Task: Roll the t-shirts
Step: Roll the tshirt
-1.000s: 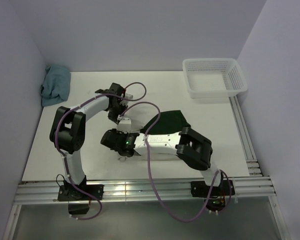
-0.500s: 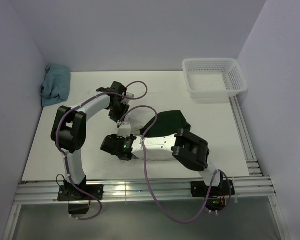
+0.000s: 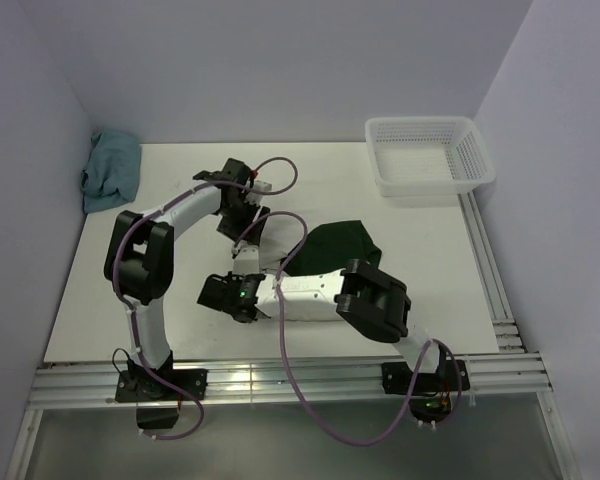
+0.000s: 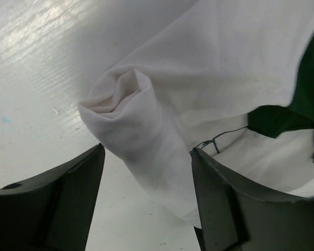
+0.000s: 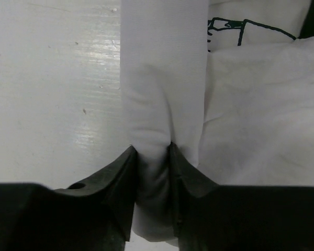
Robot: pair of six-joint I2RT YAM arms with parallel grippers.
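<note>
Lying mid-table (image 3: 90, 300), the t-shirt (image 3: 342, 245) has its left edge rolled into a tube running near-to-far, with the rest spreading right to dark green cloth. Bare tabletop lies left of the roll. The mesh basket (image 3: 428, 155) and teal cloth (image 3: 112, 170) sit in the far corners. The left gripper (image 4: 146, 157) straddles the roll's far end, jaws apart. The right gripper (image 5: 153, 157) pinches its near end. The chest print (image 5: 240, 26) shows dark lines I cannot read.
</note>
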